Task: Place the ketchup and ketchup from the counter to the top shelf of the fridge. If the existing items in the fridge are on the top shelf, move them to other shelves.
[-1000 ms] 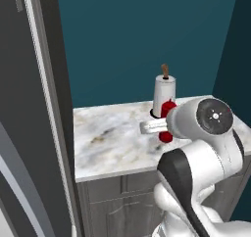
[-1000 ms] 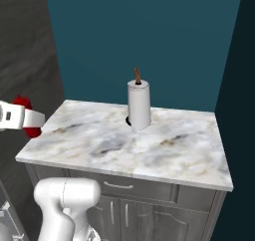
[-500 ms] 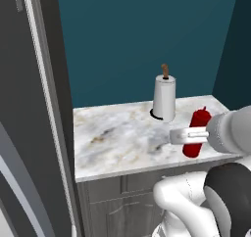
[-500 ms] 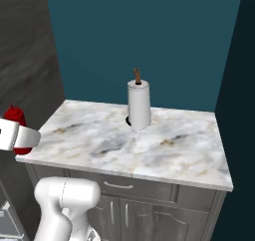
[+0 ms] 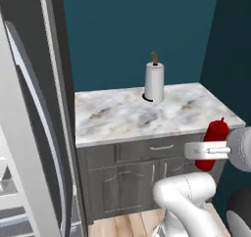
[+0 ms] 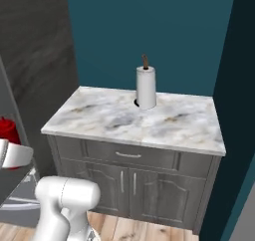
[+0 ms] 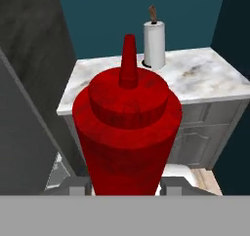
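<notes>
My gripper (image 5: 212,151) is shut on a red ketchup bottle (image 5: 214,142), held upright in front of the counter (image 5: 122,114) and off its right front corner. The right base view has the bottle (image 6: 7,130) at the far left edge, above the white hand. Seen from the hand, the bottle (image 7: 127,127) stands between the fingers with its nozzle up. The fridge (image 5: 34,84) rises dark grey at the left, its pale door edge (image 5: 22,133) swung toward me. The other ketchup, the top shelf, the lower shelves and the existing items are out of view.
A paper-towel roll (image 5: 154,82) stands upright at the back of the counter (image 6: 134,120). Dark grey cabinet doors (image 6: 129,180) with slim handles sit below. A teal wall (image 5: 142,30) runs behind and wood floor (image 6: 139,227) lies in front.
The whole picture has shifted: the base backed away from the counter, showing the cabinet fronts and floor. The gripper, still holding the bottle, came off the counter to the right and lower.
</notes>
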